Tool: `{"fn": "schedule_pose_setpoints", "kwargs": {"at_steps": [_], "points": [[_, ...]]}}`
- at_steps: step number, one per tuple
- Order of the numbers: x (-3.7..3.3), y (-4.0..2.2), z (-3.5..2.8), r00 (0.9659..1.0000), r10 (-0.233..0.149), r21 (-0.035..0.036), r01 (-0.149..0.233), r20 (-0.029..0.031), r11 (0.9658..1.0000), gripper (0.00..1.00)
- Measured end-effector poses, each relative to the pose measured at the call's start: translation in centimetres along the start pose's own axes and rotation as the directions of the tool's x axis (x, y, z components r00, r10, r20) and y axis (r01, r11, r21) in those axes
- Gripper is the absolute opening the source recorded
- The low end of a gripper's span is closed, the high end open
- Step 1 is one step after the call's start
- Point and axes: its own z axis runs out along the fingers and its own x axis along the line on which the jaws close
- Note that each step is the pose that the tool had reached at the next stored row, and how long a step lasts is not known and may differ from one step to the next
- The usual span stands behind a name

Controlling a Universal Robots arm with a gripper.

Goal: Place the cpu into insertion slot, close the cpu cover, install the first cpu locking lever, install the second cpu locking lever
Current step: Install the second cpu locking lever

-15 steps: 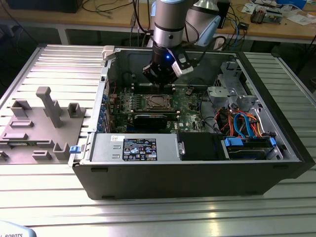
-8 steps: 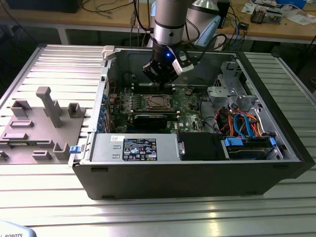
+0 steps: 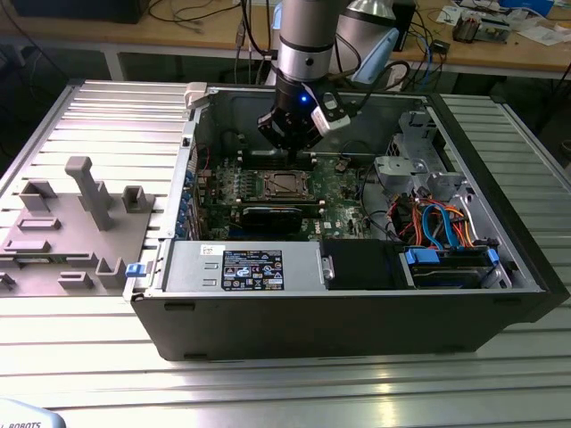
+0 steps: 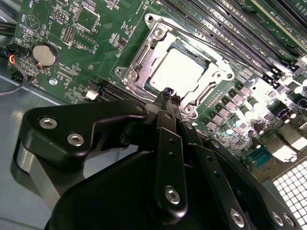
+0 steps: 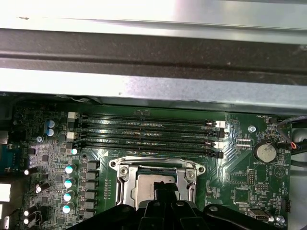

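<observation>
My gripper [image 4: 168, 93] hangs clenched with nothing in it above the open computer case [image 3: 500, 294], fingertips at the 6 o'clock edge of the insertion slot [image 4: 180, 72] on the green motherboard [image 5: 240, 179], where I see the cpu [image 4: 182, 74] seated under the closed cpu cover [image 4: 139, 60].

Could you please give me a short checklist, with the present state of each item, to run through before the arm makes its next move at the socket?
1. The cpu lies in the insertion slot: ok; its silver top sits inside the metal rim.
2. The cpu cover is down over the chip: ok, the frame appears closed around it.
3. Locking levers latched: cannot tell.
4. The gripper is at the socket: ok, its tips sit at the socket's edge in both wrist views.
5. Gripper carries nothing: ok, the fingers look closed with nothing between them.
6. Memory slots are apart from the gripper: ok.
</observation>
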Motion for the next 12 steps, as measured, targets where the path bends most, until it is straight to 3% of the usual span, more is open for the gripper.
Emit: {"fn": "schedule_pose_setpoints", "kwargs": {"at_steps": [12], "points": [[0.04, -0.63, -0.01, 1.0000, 0.000, 0.0000, 0.000, 0.0000, 1.0000, 0.11]]}}
